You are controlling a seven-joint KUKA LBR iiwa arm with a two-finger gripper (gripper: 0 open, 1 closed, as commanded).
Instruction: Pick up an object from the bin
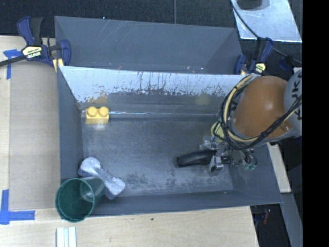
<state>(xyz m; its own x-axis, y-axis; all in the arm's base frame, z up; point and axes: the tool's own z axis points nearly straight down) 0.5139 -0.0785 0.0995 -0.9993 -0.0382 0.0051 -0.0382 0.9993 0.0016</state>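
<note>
Starting at the left, a green cup [75, 199] sits in the near-left corner of the bin [154, 133], with a pale bone-shaped piece [101, 176] touching its rim. A yellow brick [96, 114] is up against the far wall. Across open floor, a slim black piece [191, 160] lies flat, its right end meeting the pincer [215, 159], and that looks like the candidate. Released or clenched? Cannot tell from here, nor whether the black piece is truly gripped. The risk, I'd say: a low, flat thing caught only by its end could swing or slip out on the lift. The arm reaches in from the right, its orange wrist cover [259, 109] leaning over the right side and the pincer low near the floor, pointing leftward.
</note>
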